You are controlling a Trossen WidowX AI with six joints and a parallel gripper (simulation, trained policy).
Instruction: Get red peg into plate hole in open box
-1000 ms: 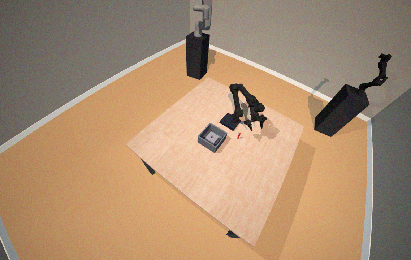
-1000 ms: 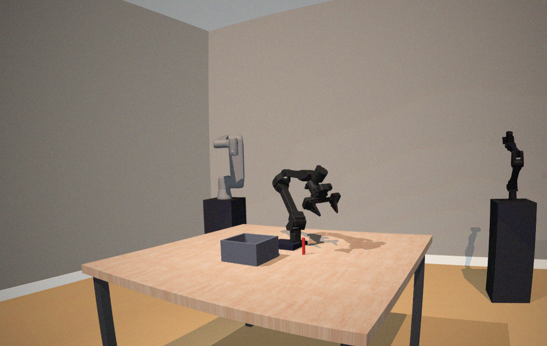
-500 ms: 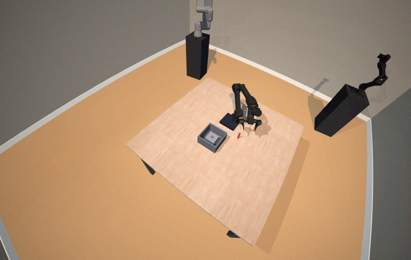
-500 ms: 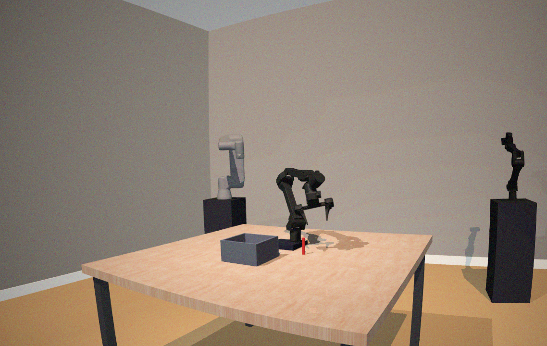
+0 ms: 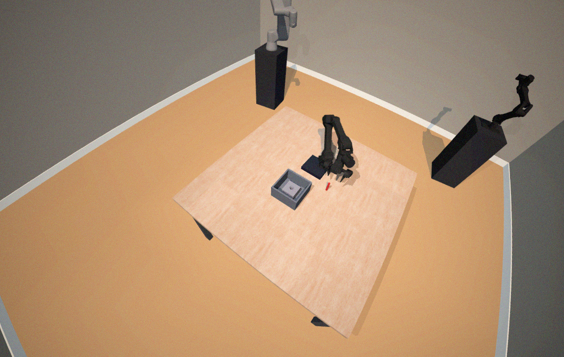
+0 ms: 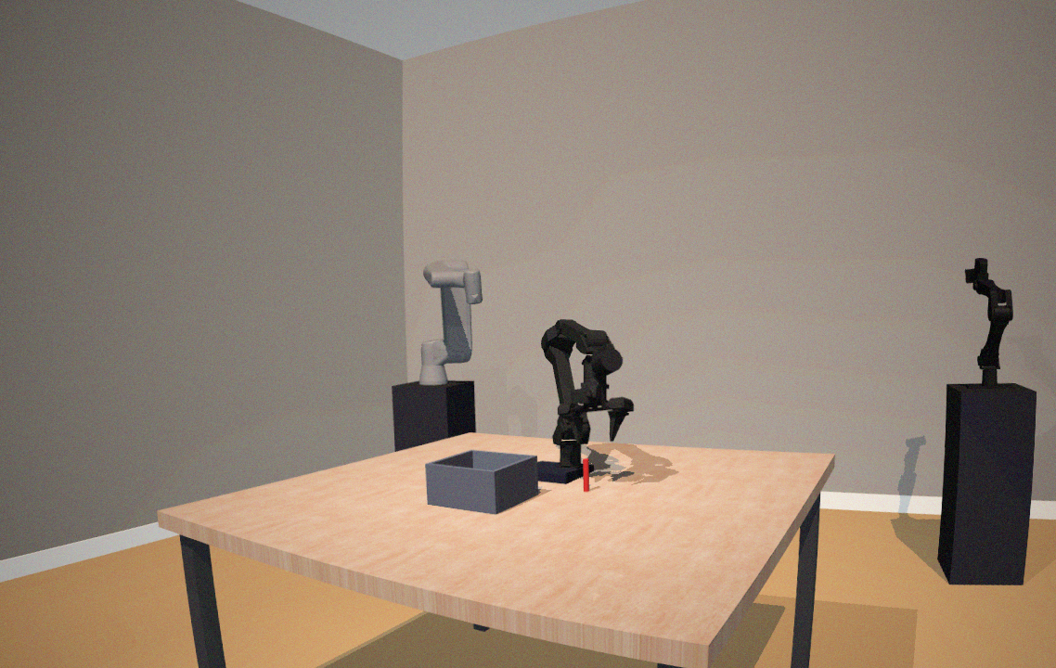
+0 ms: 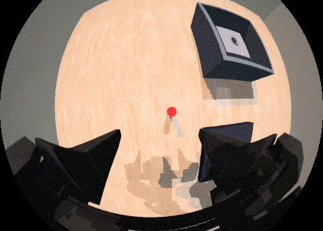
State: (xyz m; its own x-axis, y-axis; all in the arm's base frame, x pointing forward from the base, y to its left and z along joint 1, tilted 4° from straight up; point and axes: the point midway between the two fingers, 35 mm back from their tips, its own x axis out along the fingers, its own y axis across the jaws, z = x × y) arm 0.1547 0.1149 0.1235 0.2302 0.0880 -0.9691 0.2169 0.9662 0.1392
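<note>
The grey open-topped square box [image 5: 282, 198] [image 6: 460, 487] [image 7: 229, 69] stands on the light wooden table [image 5: 319, 253] [image 6: 473, 564] [image 7: 118, 73]. Inside it, at the bottom, there is a pale square plate [image 5: 290, 193] [image 7: 227, 39] with a round hole [image 5: 291, 187] [image 7: 235, 40], and no peg is in this hole. The slim red peg [image 5: 327, 187] [image 6: 585, 475] [image 7: 171, 112] stands upright on the table, outside the box and apart from it.

The black two-fingered hand [image 5: 336, 177] [image 6: 590, 433] [image 7: 161, 133] is wide open, it holds nothing, and it is above the table near the peg.

The exterior view shows the full height of the peg, but the box wall hides the plate. From the wrist, the peg appears only as a red round end, ahead of the gap between the fingers; here the plate and its hole are well seen. The top view shows also the plate, together with the dark blue flat base [image 5: 308, 167] [image 6: 552, 473] [image 7: 247, 133] near the box.
</note>
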